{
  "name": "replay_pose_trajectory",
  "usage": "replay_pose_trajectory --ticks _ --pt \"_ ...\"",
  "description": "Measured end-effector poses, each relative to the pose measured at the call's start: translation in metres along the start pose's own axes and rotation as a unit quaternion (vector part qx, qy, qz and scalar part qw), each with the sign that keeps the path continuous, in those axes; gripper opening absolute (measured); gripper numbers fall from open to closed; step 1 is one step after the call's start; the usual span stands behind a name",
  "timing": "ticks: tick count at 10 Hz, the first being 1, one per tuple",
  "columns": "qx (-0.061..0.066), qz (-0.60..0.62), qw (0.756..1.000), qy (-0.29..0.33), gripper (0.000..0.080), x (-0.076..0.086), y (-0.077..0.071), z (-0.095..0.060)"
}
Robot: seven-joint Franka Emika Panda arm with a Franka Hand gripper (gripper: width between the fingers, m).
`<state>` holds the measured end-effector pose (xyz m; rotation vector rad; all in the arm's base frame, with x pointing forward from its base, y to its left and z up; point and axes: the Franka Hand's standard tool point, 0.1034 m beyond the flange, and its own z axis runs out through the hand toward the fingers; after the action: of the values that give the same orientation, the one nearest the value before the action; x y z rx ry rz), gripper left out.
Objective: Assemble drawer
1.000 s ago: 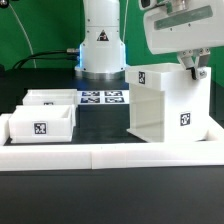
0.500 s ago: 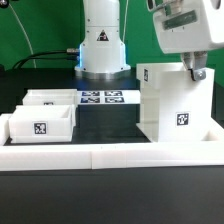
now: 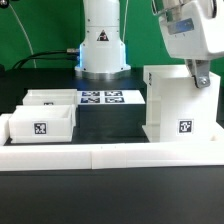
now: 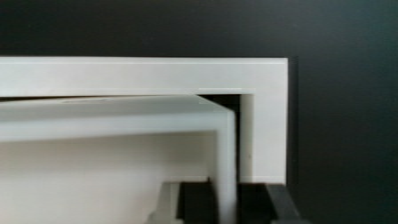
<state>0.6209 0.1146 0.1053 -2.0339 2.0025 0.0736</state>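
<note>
The large white box housing (image 3: pixel 178 108) stands upright at the exterior view's right, with a square tag on its front face. My gripper (image 3: pixel 200 77) reaches down onto its top right wall and is shut on that wall. In the wrist view the housing's thin wall (image 4: pixel 231 140) runs between my two dark fingers (image 4: pixel 192 204), with the gripper (image 4: pixel 231 206) closed around it. Two small open-top trays sit at the exterior view's left: one in front (image 3: pixel 40 126) with a tag, one behind (image 3: pixel 52 98).
The marker board (image 3: pixel 103 98) lies flat on the black table in front of the robot base (image 3: pixel 102 40). The long low white border wall (image 3: pixel 110 155) runs along the front and turns up at the right beside the housing.
My gripper has slid the box housing toward the exterior view's right, closer to the border wall's right end. The trays have not moved.
</note>
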Motion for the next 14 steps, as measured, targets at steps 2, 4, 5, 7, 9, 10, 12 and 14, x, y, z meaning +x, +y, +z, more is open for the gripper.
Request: replay_pose_trajectory --ticks 2,4,5,7,9,10,12,14 --pt "0.001 0.002 1.000 -0.003 0.0044 0.001 -0.012 0.002" --pt "-0.001 0.004 1.000 -0.005 0.0044 0.001 -0.018 0.002" --pt "-0.002 0.004 1.000 -0.006 0.0044 0.001 -0.020 0.003" --pt "-0.002 0.002 1.000 -0.006 0.0052 0.001 -0.020 0.003" --pt "-0.003 0.000 1.000 -0.006 0.0232 0.000 -0.020 0.004" --pt "-0.003 -0.001 1.000 -0.006 0.0232 0.000 -0.019 0.004" --pt "-0.003 -0.006 1.000 -0.006 0.0549 0.000 -0.019 0.004" --pt "-0.003 -0.008 1.000 -0.006 0.0629 0.000 -0.019 0.004"
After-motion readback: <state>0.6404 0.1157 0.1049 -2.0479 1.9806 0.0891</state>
